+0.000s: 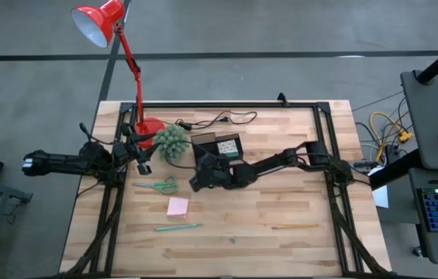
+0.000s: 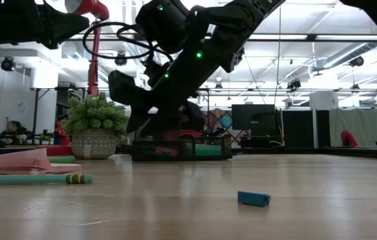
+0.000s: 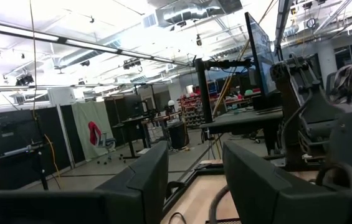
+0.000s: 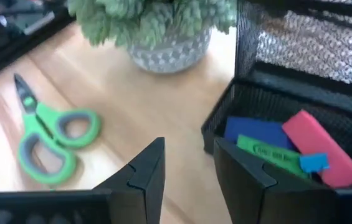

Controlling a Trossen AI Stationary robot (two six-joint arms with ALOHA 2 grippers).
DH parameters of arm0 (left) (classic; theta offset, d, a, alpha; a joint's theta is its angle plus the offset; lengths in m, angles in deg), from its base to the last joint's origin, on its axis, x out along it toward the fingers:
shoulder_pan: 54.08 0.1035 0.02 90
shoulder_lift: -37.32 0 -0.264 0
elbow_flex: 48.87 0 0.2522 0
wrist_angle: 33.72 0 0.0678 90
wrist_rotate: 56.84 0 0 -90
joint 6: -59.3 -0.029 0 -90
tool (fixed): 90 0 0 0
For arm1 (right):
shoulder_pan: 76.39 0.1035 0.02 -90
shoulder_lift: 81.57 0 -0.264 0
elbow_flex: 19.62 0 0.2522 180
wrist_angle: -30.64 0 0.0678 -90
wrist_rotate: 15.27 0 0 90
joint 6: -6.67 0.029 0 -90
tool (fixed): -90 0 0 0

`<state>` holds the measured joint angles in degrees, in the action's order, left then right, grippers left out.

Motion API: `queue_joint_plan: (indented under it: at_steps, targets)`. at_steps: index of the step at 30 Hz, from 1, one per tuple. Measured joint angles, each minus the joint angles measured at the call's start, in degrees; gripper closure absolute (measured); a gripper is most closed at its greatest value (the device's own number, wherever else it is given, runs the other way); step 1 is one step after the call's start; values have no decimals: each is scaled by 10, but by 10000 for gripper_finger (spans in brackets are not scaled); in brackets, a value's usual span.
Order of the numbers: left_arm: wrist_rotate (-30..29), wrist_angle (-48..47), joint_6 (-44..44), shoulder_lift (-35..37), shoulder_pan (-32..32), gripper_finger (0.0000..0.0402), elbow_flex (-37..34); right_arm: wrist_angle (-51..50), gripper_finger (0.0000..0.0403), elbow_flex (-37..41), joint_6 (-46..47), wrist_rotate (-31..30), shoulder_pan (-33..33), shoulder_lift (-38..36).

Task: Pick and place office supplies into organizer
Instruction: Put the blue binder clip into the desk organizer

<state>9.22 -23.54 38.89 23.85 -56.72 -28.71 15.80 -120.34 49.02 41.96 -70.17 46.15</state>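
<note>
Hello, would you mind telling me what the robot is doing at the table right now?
The robot is sorting office supplies into the black organizer. The right claw hangs open and empty at its edge; coloured pieces already lie inside. The scissors, pink pad and pen wait on the table. The left claw is open, parked at the left.

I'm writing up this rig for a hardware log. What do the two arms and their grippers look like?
Both arms are dark, near black, built from slim jointed links. The right arm carries small lit green indicator lights on its housings, seen in the low view, with a black cable looping beside it. The right gripper has two flat, angular black fingers. The left gripper has the same blocky dark fingers.
</note>
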Motion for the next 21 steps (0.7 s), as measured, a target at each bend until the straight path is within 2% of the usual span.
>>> queue_joint_plan:
  at_steps: [11, 21]
  targets:
    - [0, 0, 0, 0, 0, 262, 0, -107, 275, 0, 12, 1, 41, -40]
    - [0, 0, 0, 0, 0, 262, 0, -133, 275, 0, 11, 0, 95, -68]
